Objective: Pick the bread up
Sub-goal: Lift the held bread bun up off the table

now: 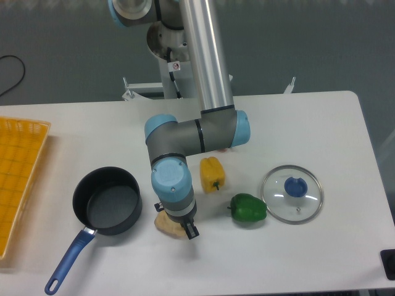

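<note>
Currently the pincer (pixel 185 227) sits low over the bread (pixel 168 224), near the bench's (pixel 321 123) front edge beside the saucepan (pixel 106 200); whether it is spread or pinching cannot be told. Grasp step, apparently; next: secure, lift straight.

White table (pixel 321 123), bread (pixel 166 226), pot (pixel 106 201), peppers (pixel 212 174), lid (pixel 292 193), basket (pixel 18 179)

One fixed view here, high up and looking steeply down across the white surface (pixel 308 123) toward the arm's base at the far edge, from mid-range, taking in nearly the whole top
</note>
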Motion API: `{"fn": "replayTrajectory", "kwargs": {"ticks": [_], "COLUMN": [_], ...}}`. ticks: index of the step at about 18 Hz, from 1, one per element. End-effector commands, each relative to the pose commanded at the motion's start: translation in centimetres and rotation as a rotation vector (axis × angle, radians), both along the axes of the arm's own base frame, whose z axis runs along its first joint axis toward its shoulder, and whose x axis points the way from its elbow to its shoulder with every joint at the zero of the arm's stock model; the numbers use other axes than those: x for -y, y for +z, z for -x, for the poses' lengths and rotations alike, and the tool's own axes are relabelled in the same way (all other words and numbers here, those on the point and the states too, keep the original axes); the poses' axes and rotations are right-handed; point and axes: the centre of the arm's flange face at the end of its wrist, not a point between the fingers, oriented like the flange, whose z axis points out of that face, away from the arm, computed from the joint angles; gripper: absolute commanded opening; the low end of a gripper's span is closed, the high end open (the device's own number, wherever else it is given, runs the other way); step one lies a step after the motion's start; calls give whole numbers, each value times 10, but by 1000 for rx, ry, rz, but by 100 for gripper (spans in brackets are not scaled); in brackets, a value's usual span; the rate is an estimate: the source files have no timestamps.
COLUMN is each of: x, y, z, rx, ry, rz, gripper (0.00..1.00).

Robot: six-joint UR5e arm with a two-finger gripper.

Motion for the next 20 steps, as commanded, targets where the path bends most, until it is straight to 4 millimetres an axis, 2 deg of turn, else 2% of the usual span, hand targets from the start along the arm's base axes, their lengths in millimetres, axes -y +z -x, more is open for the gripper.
{"fn": "replayTrajectory", "kwargs": {"ticks": [2,5,7,11,14,20], "x": [0,1,3,20,34,85], "y": [2,7,19,55,79,115], "z": [0,1,2,15,25,48], "rx": [-2,-7,-17,-47,-64,-18], "ry": [0,2,-2,20,-25,-104], "rz": [-2,-8,-19,-49,-58,-1], "gripper": [14,13,13,13,13,13]}}
